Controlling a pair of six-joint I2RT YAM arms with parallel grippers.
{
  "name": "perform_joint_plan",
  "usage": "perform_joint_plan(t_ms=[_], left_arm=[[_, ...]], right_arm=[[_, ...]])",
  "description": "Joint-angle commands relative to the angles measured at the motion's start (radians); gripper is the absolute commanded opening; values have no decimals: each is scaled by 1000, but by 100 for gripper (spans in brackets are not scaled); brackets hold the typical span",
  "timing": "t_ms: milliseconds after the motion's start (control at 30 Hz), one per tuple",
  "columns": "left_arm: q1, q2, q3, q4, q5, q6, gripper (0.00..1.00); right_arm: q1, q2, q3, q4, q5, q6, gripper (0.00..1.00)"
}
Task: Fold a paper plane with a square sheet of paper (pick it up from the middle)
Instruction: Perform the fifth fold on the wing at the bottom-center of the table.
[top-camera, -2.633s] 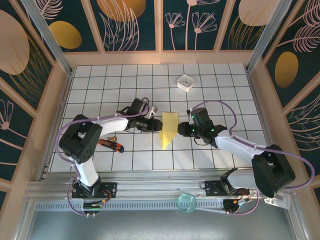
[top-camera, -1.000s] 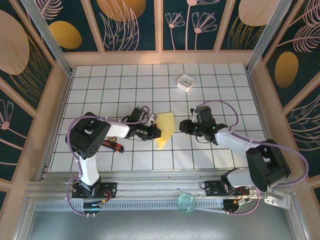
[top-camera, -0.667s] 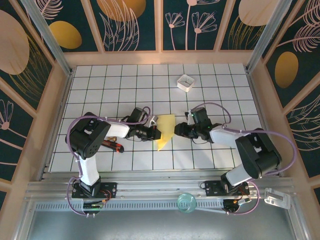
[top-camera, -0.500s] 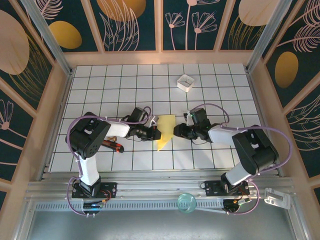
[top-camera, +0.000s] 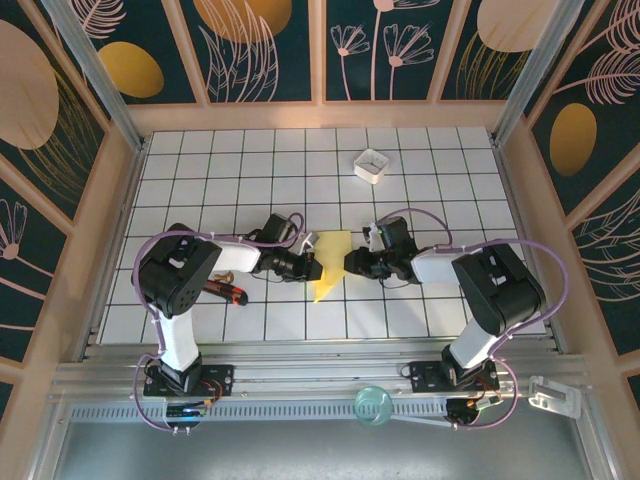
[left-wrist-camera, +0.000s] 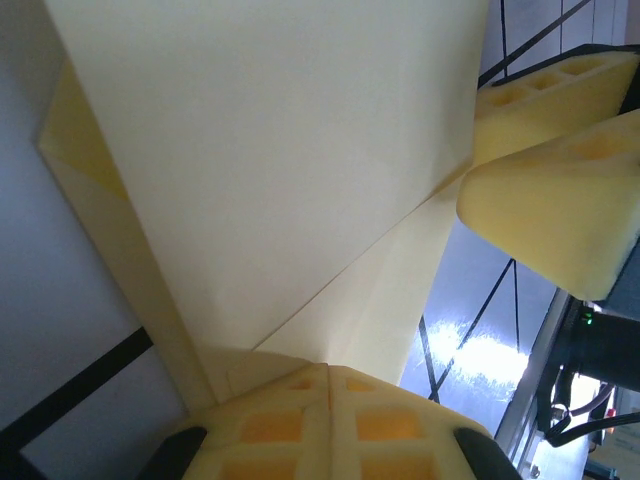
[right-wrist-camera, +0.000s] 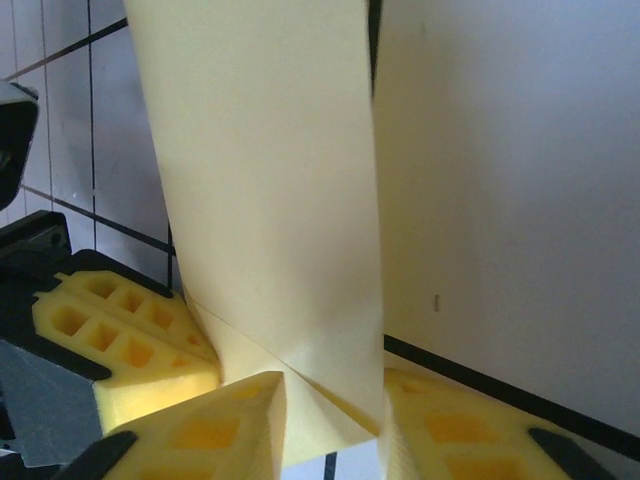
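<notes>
Paper plane (top-camera: 330, 262): thin matt yellow paper, creased. End effector pads (right-wrist-camera: 130, 355): yellow ribbed rubbery foam. Surface (top-camera: 250, 170): glossy white tiles.

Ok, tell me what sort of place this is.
Probably a robot test cell, not a home: a white gridded table, aluminium frame rails along its near edge, and printed leaf-pattern panels walling it in.

Both arms lie folded low and reach inward, so their wrists nearly meet at the middle. The left claw (top-camera: 312, 266) points right with its yellow fingers (left-wrist-camera: 330, 425) pressed tight together, clamped shut. Facing it, the right claw (top-camera: 349, 264) points left, its fingers (right-wrist-camera: 200, 430) drawn close with a narrow gap between them. Looping cables run along both forearms.
</notes>
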Motion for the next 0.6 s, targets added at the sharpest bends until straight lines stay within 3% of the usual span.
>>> perform_joint_plan(t_ms=[0, 333, 567], left_arm=[[-3, 20, -5, -95, 0, 23, 1], [-3, 17, 1, -100, -9, 21, 3], [-6, -66, -28, -45, -41, -1, 23]], right_arm=[[2, 16, 12, 38, -24, 13, 23], [3, -26, -24, 43, -17, 52, 8], [31, -94, -54, 41, 19, 191, 0]])
